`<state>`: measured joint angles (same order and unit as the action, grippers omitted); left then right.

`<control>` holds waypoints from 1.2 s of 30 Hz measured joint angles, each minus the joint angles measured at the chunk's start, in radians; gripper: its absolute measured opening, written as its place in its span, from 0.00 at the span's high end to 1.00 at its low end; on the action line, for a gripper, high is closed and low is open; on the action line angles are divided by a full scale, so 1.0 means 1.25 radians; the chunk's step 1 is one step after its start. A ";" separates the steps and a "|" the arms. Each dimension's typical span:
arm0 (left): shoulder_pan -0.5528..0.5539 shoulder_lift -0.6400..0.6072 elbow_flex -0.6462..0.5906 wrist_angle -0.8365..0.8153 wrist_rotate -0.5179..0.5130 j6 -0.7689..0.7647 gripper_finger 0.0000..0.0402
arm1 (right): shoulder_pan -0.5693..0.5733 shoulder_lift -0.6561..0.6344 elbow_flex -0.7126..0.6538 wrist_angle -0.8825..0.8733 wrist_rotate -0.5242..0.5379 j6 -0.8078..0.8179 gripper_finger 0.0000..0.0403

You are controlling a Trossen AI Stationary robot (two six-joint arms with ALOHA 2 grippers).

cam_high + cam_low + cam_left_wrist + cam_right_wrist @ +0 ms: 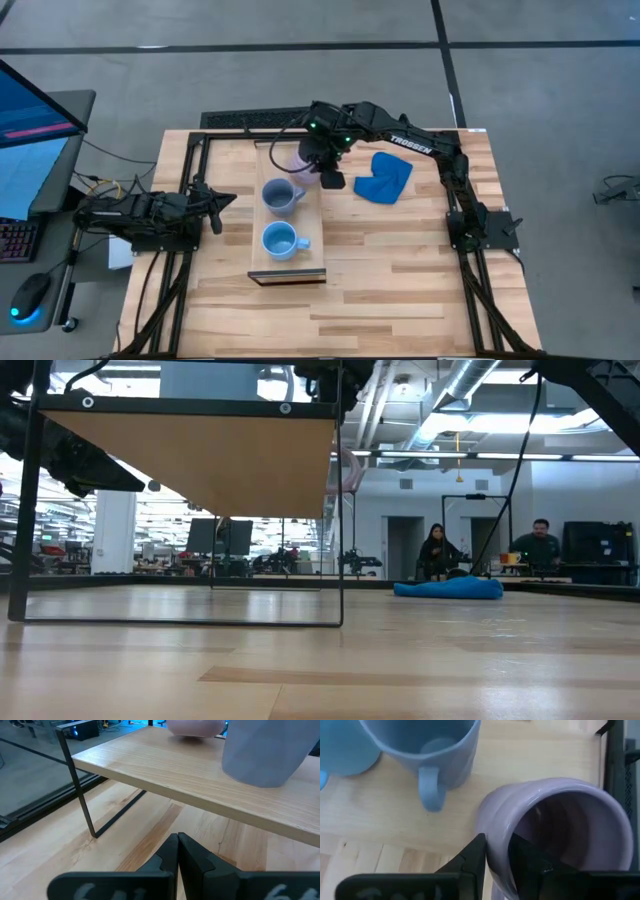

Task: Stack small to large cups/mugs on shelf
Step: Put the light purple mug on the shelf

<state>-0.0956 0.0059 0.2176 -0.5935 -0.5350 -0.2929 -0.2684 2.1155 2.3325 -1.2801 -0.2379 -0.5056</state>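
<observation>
The shelf [290, 215] stands on thin dark legs in the middle of the table [400, 280], and all three mugs sit along its top. The light blue mug [279, 240] is nearest the shelf's dark-edged end, upright and open, with nothing visible inside it. The slate blue mug [279, 195] stands beside it toward the middle of the shelf, also showing only a bare bottom, its handle [430, 790] pointing out to the side. The lilac mug [555, 835] is at the far end of the shelf from the dark edge, and the right gripper [497, 852] is clamped on its rim, one finger inside the mug and one outside against the wall. The mug's inside looks dark and bare as far as can be seen. White lettering on the right arm reads "TROSSEN" [411, 144]. The left gripper [177, 852] waits off the shelf's long side, well above the table, its fingers pressed together on nothing. A blue cloth [384, 177] lies crumpled on the table, on the other side of the shelf from the left gripper. Two people [437, 552] sit far back in the room.
</observation>
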 joint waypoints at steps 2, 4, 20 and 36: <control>0.000 0.000 0.000 0.000 0.000 0.000 1.00 | 0.000 0.000 0.000 0.018 0.000 0.000 0.75; 0.000 0.000 0.000 0.000 0.000 0.000 1.00 | 0.000 0.000 0.000 0.038 0.000 -0.002 0.75; 0.000 0.000 0.000 -0.002 0.000 0.000 1.00 | 0.018 0.000 -0.002 0.057 -0.001 -0.036 0.75; 0.000 0.000 0.000 -0.018 0.004 -0.021 1.00 | 0.038 0.000 -0.002 0.116 0.048 -0.058 0.75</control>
<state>-0.0952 0.0059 0.2176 -0.6159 -0.5304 -0.3191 -0.2206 2.1155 2.3302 -1.1354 -0.1777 -0.5780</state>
